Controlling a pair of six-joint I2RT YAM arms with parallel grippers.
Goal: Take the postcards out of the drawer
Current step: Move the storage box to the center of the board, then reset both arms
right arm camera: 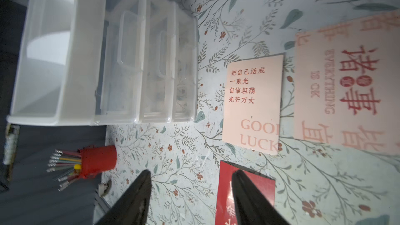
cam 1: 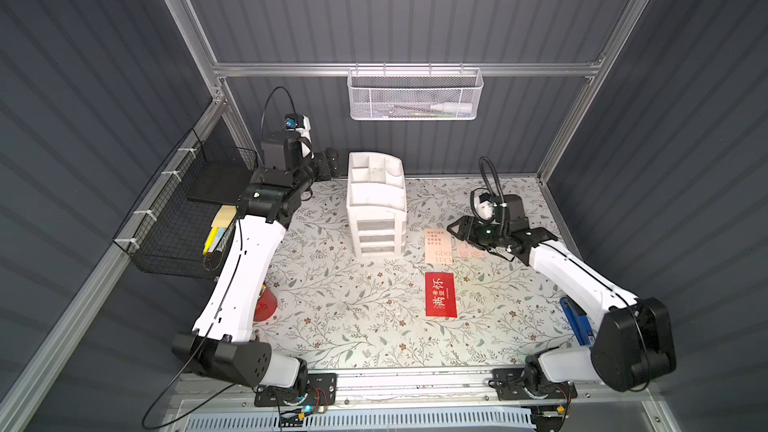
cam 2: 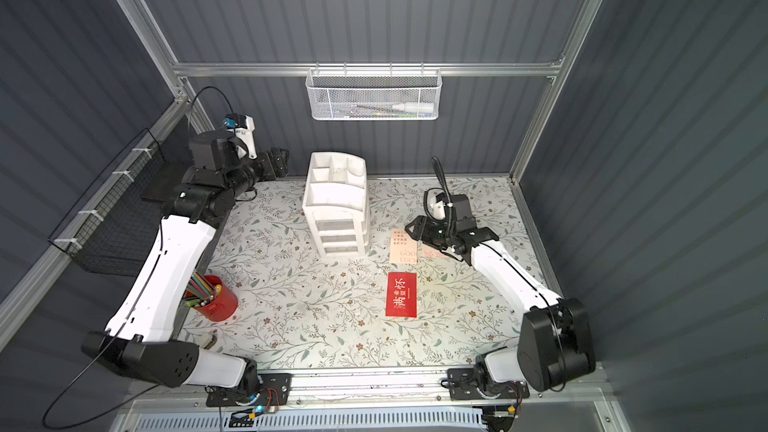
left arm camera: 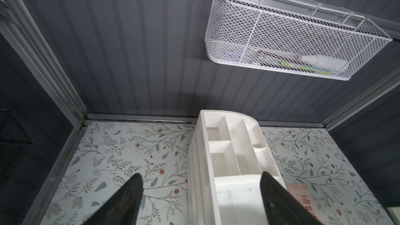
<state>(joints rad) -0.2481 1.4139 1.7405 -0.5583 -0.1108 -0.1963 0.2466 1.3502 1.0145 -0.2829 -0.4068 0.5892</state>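
All three postcards lie flat on the floral table, right of the white drawer unit [cam 1: 376,209] [cam 2: 336,205] [right arm camera: 108,61], whose three clear drawers look pushed in. The red postcard [cam 1: 440,295] [cam 2: 401,295] [right arm camera: 265,191] is nearest the front. Behind it the peach "GOOD LUCK" postcard [cam 1: 438,245] [right arm camera: 253,104] and a second peach postcard [cam 1: 467,249] [right arm camera: 346,83] sit side by side. My right gripper [cam 1: 453,228] [right arm camera: 191,172] hovers over the peach pair, open and empty. High by the back wall, left of the unit's top [left arm camera: 227,148], my left gripper [cam 1: 332,164] [left arm camera: 201,175] is open and empty.
A red cup of pencils [cam 2: 216,299] [right arm camera: 97,161] stands at the front left under my left arm. A black wire basket [cam 1: 178,218] with yellow sticky notes [cam 1: 224,216] hangs on the left wall. A white mesh basket [cam 1: 415,95] hangs on the back rail.
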